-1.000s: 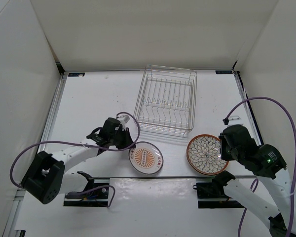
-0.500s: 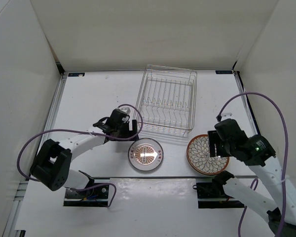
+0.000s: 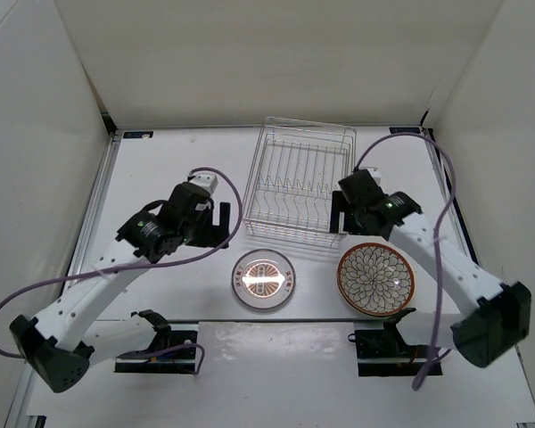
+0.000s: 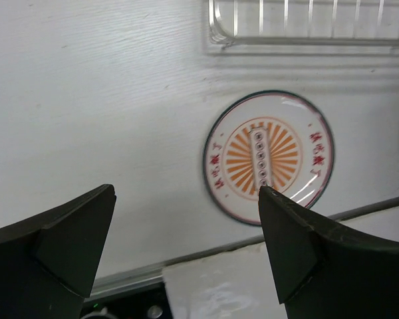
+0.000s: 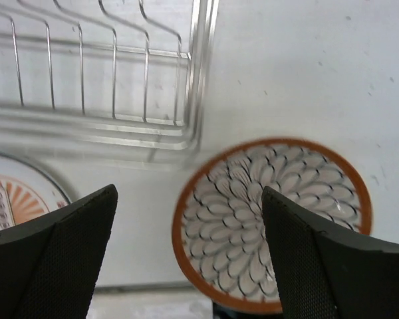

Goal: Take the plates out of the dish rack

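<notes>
Silver wire dish rack (image 3: 301, 183) stands empty; round orange-centred plate (image 3: 263, 279) and petal-patterned plate (image 3: 375, 278) lie before it. Left gripper (image 4: 186, 199) and right gripper (image 5: 189, 199) (both wide open) hover empty above the table.

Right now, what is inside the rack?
Nothing: the rack holds only its own prongs. Both plates lie on the table in front. The right claw hides one corner from above; the wrist view shows it bare.

I see the small plate (image 4: 268, 157), orange sunburst and dark rim; the large plate (image 5: 272, 222), dark petals on white, orange-brown rim; the dish rack (image 3: 301, 183), silver.
</notes>
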{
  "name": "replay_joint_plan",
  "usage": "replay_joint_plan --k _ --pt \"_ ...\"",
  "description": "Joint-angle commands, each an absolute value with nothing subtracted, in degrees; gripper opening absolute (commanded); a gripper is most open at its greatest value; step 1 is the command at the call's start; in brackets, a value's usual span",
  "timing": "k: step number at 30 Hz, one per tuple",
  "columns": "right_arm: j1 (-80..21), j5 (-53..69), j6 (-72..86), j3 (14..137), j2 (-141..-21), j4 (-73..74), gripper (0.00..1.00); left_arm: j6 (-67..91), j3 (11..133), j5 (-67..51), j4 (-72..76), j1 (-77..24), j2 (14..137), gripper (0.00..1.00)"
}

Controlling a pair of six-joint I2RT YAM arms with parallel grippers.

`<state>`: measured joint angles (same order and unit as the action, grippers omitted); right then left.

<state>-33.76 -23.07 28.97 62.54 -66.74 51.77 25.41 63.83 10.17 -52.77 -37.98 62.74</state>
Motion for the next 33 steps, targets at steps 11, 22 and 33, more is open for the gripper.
replay_joint_plan --k 11,22,33 --pt "-24.17 -9.85 22.95 77.60 -97.27 39.45 0.90 14.85 42.37 25.93 -60.03 -37.79 40.96 1.00" --pt "-23.64 -8.70 11.88 77.79 -105.20 34.02 0.82 14.41 42.45 24.61 -58.71 -34.89 40.51 1.00" --pt "-23.38 -19.73 3.07 82.17 -106.70 35.84 0.90 14.41 42.36 24.08 -58.97 -34.28 41.66 1.00"
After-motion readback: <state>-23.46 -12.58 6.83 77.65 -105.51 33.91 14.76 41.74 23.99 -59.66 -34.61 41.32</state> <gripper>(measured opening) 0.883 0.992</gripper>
